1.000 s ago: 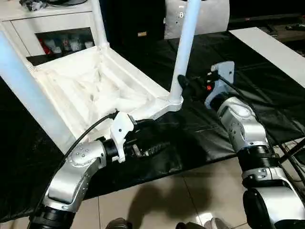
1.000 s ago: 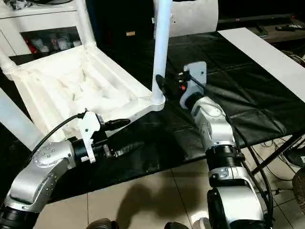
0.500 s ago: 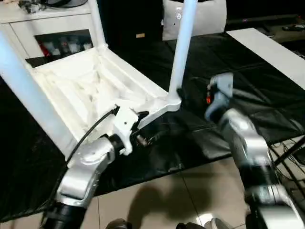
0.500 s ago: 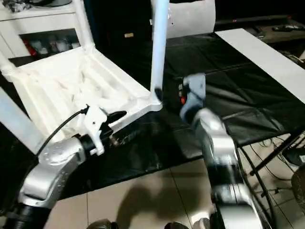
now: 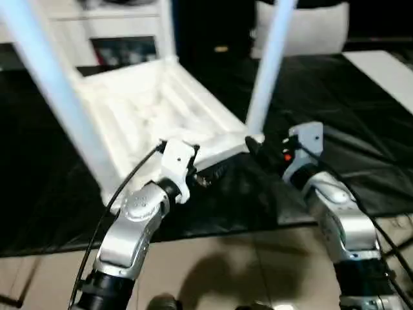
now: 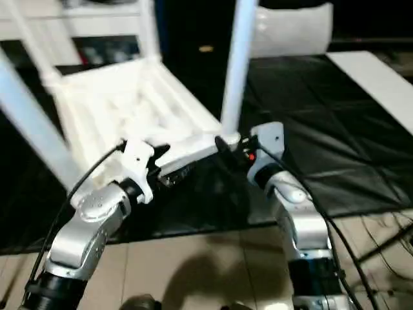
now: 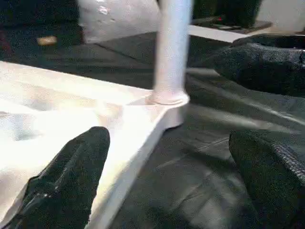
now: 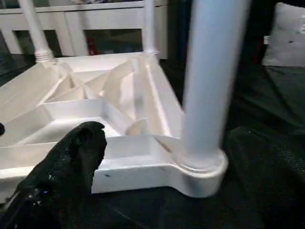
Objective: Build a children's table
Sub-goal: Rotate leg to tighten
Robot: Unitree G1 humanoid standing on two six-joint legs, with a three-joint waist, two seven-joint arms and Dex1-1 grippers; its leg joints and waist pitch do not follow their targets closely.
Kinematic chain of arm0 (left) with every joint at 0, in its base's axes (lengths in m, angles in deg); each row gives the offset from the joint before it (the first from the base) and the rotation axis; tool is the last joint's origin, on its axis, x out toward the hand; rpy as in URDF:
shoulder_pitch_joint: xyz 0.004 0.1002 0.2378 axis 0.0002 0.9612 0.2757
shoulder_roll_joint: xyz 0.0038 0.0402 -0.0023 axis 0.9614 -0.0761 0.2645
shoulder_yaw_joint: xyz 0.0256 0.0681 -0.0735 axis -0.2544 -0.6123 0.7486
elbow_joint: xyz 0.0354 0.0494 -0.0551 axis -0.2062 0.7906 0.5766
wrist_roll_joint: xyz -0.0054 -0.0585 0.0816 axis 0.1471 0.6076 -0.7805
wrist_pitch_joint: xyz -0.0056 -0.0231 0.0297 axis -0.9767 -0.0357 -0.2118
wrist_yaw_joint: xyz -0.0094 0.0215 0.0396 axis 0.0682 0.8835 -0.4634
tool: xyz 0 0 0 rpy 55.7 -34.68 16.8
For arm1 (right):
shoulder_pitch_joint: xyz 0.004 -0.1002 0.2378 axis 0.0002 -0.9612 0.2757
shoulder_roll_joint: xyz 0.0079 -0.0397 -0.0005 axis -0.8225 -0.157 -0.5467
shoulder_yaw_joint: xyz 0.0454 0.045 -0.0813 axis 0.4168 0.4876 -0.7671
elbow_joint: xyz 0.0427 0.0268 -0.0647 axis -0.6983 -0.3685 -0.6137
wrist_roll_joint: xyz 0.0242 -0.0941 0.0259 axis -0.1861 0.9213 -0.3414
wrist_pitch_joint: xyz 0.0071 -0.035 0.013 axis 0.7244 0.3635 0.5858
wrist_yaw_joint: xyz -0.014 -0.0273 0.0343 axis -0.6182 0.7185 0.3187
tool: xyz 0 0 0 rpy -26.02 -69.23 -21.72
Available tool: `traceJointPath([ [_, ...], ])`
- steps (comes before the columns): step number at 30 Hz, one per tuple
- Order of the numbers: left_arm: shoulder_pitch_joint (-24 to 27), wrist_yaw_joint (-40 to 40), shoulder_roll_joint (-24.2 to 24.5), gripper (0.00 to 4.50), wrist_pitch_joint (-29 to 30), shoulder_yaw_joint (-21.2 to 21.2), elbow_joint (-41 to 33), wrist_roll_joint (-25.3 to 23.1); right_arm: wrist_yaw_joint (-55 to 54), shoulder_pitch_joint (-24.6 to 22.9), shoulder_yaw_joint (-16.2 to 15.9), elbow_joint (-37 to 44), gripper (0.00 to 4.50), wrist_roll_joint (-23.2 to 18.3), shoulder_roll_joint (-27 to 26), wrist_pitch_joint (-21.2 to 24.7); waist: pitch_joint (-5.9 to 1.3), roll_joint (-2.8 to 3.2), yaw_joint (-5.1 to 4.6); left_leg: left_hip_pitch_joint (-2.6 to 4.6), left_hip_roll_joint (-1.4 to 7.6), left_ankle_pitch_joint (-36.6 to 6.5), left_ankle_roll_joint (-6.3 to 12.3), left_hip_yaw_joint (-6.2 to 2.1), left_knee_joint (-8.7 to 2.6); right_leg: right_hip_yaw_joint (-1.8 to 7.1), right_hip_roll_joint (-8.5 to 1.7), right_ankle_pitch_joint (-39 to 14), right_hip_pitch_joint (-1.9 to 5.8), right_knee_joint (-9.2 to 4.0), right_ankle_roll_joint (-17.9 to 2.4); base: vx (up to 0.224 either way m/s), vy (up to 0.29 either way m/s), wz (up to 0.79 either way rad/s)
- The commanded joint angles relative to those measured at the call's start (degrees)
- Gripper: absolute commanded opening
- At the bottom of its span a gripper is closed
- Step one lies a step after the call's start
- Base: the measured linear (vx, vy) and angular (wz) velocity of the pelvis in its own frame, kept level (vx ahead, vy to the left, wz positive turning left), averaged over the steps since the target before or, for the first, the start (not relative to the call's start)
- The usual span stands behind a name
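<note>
On the black mat [image 5: 361,129] the children's table [image 5: 148,110] lies upside down, its legs cut off above. Beside the near corner leg [image 5: 268,71], the left gripper [image 7: 167,191] and right gripper [image 8: 157,176] are spread, empty. Behind, a white cabinet [image 6: 97,32] blurs.

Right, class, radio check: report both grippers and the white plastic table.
Left gripper open, at the table edge. Right gripper open, by the near corner leg. White plastic children's table upside down on black cloth, legs standing in sockets. Nothing blocking.
</note>
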Motion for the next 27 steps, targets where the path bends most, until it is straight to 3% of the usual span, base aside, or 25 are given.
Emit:
traceJointPath([
  [1,-0.1,-0.4,0.5,4.46,-0.2,0.2,-0.2,-0.4,0.0,0.8,-0.8,0.1,4.50,0.8,-0.1,-0.5,-4.04,0.34,-0.67,0.68,6.17,2.7,8.44,-0.93,-4.16,4.18,-3.60,-10.5,3.05,-5.60,-6.4,0.000,0.000,0.00],
  [2,-0.1,-0.4,0.5,4.46,-0.2,0.2,-0.2,-0.4,0.0,0.8,-0.8,0.1,4.50,0.8,-0.1,-0.5,-4.28,0.68,-1.24,1.00,7.39,2.3,8.03,-1.70,-4.35,4.16,-3.60,-7.0,3.19,-4.79,-6.9,-0.014,0.054,-0.04],
  [3,-0.2,-0.6,0.4,4.46,0.1,0.3,-0.4,-0.2,0.0,0.9,-0.9,0.6,4.50,1.1,0.1,-0.2,-4.21,0.80,-1.52,0.90,7.61,-1.4,7.57,-1.55,-4.62,4.58,-4.21,-4.1,3.28,-4.87,-7.9,-0.028,0.080,-0.07],
  [4,-0.2,-0.5,0.3,4.46,0.1,0.3,-0.5,-0.1,0.0,0.9,-0.9,0.7,4.50,1.1,0.2,-0.2,-3.93,0.52,-1.62,0.58,6.75,-7.0,5.73,-0.92,-5.05,4.87,-4.78,-6.2,3.79,-5.57,-8.7,-0.030,0.056,-0.07],
  [5,-0.1,-0.4,0.3,4.46,0.2,0.2,-0.5,0.0,0.1,0.9,-1.0,0.7,4.50,1.2,0.4,-0.2,-3.42,-0.08,-1.77,0.28,5.69,-11.9,3.53,-0.15,-5.28,5.13,-5.14,-11.4,3.98,-6.50,-8.0,0.000,0.000,0.00],
  [6,0.0,0.4,0.4,4.46,0.5,0.2,-0.8,0.7,0.2,1.0,-1.0,0.7,4.50,1.3,0.6,-0.1,-3.33,-0.27,-1.87,0.30,5.38,-13.4,2.59,0.10,-5.43,5.19,-5.31,-14.6,4.15,-6.79,-7.3,0.000,0.000,0.00],
  [8,0.5,2.4,0.8,4.46,1.0,0.0,-1.6,2.1,0.6,1.4,-1.1,0.2,4.50,1.6,0.9,-0.3,-2.92,-0.48,-2.31,0.40,4.74,-16.7,0.72,0.51,-5.56,5.16,-5.63,-26.3,3.75,-8.23,-3.3,0.000,0.000,0.00],
  [9,0.7,2.8,0.9,4.46,1.1,0.0,-1.8,2.5,0.7,1.5,-1.1,0.1,4.50,1.6,1.0,-0.3,-2.87,-0.54,-2.51,0.42,4.68,-17.0,0.55,0.52,-5.53,5.19,-5.64,-27.7,3.64,-8.47,-2.6,0.000,0.000,0.00],
  [13,1.1,4.0,1.3,4.46,1.4,0.0,-2.3,3.7,1.1,1.9,-1.1,-0.4,4.50,1.5,1.1,-0.5,-3.14,-0.86,-3.26,-0.13,4.49,-13.8,1.35,0.61,-5.53,5.11,-5.47,-26.8,3.75,-8.70,-0.9,0.000,0.000,0.00],
  [18,1.2,5.1,2.5,4.46,1.2,0.0,-2.8,3.8,2.5,2.9,-1.7,-1.3,4.50,0.5,1.3,0.3,-3.34,-0.87,-3.73,-0.07,4.59,-10.1,3.00,0.93,-5.24,5.26,-5.13,-21.5,3.49,-8.05,-3.1,0.000,0.000,0.00],
  [23,1.5,6.0,3.2,4.46,1.6,-0.1,-3.0,4.2,3.1,2.7,-1.1,0.2,4.50,-1.6,0.8,3.8,-3.98,-0.73,-3.58,-0.24,4.75,-3.3,5.29,1.26,-4.73,5.39,-4.85,-8.8,3.90,-6.53,-7.4,0.000,0.000,0.00],
  [25,1.5,6.3,3.7,4.46,1.6,-0.2,-3.0,4.5,3.6,2.7,-0.8,0.8,4.50,-2.6,0.8,5.8,-3.99,-0.67,-3.42,-0.25,4.60,-2.3,5.93,1.41,-4.67,5.36,-4.87,-7.8,4.04,-6.44,-7.9,0.000,0.000,0.00],
  [27,1.5,7.0,4.1,4.46,1.7,-0.3,-3.0,4.8,3.7,2.7,-1.5,0.8,4.50,-1.3,1.3,4.6,-4.02,-0.66,-3.32,-0.23,4.69,-1.9,6.11,1.47,-4.70,5.28,-4.86,-7.8,4.07,-6.47,-7.9,0.000,0.000,0.00],
])
